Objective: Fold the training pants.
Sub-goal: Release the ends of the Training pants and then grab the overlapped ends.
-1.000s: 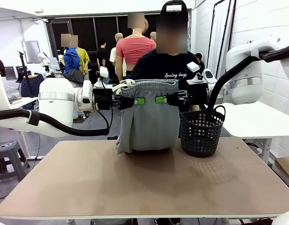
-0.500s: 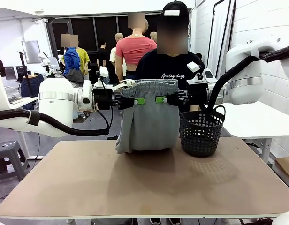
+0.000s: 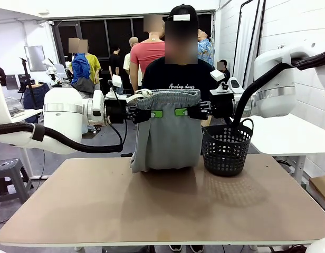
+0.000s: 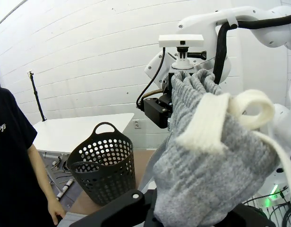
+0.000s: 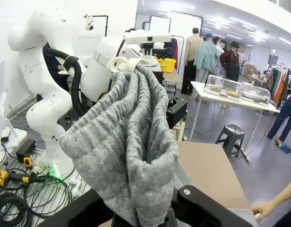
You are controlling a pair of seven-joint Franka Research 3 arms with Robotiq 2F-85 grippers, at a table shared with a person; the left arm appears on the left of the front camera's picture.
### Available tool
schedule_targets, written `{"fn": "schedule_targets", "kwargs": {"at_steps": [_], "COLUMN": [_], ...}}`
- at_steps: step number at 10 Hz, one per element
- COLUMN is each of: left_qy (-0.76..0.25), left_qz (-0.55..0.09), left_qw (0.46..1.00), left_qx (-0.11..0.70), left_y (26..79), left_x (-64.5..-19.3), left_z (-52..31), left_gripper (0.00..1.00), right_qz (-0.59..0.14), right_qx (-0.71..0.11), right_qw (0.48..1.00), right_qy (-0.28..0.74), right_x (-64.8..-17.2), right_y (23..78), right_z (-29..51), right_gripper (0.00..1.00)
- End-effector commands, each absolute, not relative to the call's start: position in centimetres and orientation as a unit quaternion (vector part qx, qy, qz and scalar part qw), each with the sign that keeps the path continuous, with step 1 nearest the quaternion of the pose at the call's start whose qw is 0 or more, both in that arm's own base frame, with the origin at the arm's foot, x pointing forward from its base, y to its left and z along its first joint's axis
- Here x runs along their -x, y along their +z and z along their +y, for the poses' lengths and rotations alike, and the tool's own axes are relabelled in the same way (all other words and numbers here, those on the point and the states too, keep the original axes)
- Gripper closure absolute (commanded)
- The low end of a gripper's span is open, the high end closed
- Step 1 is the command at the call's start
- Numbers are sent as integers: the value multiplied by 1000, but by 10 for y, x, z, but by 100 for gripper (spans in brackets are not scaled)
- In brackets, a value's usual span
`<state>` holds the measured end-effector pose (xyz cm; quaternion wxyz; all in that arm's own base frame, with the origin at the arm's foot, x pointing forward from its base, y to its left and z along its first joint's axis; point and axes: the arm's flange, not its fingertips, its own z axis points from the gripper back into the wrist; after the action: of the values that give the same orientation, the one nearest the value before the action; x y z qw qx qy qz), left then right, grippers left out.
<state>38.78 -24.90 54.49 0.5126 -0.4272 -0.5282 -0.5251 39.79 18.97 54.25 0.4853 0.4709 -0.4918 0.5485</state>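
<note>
The left fingers (image 3: 156, 113) are closed tight on the gathered waistband of the training pants (image 3: 168, 139), and the right fingers (image 3: 181, 112) are clamped on the same waistband just to the right. The two sets of green pads sit close together. In the wrist views the grey knit bunches up thickly between each pair of black fingers, and a white drawstring (image 4: 221, 113) loops over the top.

The pants hang from this grip above the far middle of the worktop (image 3: 152, 211), their lower end reaching down to its surface close to the far edge.

The person (image 3: 178, 79) standing behind wears a black T-shirt printed "Analog days".

A black basket (image 3: 226, 150) stands just right of the pants; I cannot tell whether they touch. The wide near part of the worktop lies open in front of both.
</note>
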Motion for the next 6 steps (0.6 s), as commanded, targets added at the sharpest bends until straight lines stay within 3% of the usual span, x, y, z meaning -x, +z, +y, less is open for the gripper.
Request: {"fn": "schedule_targets", "kwargs": {"at_steps": [1, 6], "left_qy": [-523, -523], "left_qz": [-528, -528], "left_qw": [513, 513], "left_qx": [429, 429], "left_y": [548, 548], "left_x": [-386, -386], "left_z": [-250, -250], "left_gripper": [100, 100], "right_qz": [-498, -498], "right_qx": [-475, -475], "right_qw": [480, 480], "right_qy": [544, 544], "right_x": [-394, -394], "right_y": [542, 542], "right_z": [189, 189], "right_gripper": [100, 100]}}
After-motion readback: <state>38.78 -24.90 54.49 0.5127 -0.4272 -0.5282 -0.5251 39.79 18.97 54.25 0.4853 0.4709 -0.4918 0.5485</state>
